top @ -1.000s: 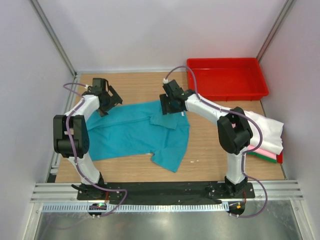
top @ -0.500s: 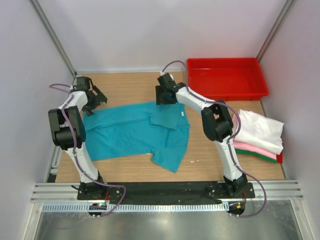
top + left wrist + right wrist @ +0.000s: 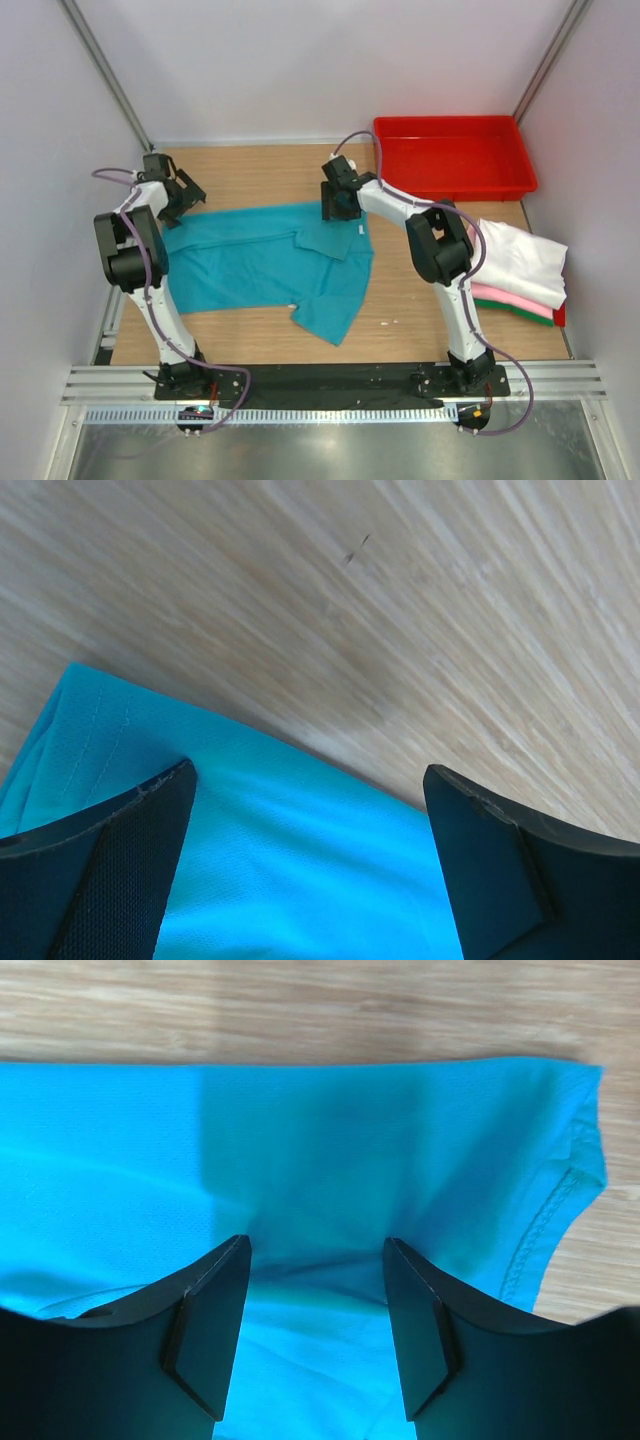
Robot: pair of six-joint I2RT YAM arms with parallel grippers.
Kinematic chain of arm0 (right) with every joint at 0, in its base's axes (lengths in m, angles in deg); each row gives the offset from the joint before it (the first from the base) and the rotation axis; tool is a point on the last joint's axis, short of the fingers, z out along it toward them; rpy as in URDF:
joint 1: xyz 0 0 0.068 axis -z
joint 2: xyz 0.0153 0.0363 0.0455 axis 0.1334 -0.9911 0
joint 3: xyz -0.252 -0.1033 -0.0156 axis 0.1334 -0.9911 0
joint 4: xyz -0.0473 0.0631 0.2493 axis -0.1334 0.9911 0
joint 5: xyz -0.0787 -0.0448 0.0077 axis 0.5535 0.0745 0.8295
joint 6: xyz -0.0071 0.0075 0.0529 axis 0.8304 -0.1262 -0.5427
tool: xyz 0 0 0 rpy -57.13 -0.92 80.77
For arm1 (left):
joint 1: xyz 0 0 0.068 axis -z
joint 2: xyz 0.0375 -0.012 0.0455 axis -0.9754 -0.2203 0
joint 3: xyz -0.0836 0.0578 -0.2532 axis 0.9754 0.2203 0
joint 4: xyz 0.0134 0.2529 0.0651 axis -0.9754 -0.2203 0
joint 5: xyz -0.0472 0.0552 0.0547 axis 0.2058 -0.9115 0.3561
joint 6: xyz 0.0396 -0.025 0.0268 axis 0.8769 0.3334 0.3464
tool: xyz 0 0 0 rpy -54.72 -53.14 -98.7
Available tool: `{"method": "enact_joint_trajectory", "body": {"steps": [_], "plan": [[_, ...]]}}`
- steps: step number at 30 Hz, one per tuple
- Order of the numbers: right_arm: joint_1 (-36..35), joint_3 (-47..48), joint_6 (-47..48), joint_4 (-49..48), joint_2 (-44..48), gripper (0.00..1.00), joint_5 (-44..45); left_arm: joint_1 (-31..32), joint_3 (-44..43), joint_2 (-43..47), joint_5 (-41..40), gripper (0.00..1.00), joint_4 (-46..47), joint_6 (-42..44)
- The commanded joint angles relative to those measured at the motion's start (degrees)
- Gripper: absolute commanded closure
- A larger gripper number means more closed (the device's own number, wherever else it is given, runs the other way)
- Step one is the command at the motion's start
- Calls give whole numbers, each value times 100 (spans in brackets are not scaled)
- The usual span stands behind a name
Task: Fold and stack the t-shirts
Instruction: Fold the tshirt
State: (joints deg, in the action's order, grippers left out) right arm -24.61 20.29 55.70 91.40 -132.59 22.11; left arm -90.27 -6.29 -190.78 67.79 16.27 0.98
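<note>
The left gripper (image 3: pixel 308 770) hangs wide open over the far left corner of the teal t-shirt (image 3: pixel 260 260), spread on the worktop (image 3: pixel 260 165); the right gripper (image 3: pixel 315 1243) stands half open over its far right edge, pinching nothing visible. Light and limp by its look, it should, I judge, be pinched at those stitched corners; the folded t-shirts (image 3: pixel 520 265) lie stacked rightmost.

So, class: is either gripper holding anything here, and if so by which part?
Nothing is held: left gripper and right gripper both stand open over the teal t-shirt.
</note>
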Motion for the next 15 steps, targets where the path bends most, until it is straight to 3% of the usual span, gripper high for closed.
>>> {"method": "enact_joint_trajectory", "body": {"steps": [1, 15], "plan": [[142, -5, 1, 243, -34, 38, 164, -107, -96, -386, 317, 3, 208, 316], [432, 1761, 97, 296, -1045, 38, -126, -107, -1291, -1072, 756, 4, 50, 641]]}}
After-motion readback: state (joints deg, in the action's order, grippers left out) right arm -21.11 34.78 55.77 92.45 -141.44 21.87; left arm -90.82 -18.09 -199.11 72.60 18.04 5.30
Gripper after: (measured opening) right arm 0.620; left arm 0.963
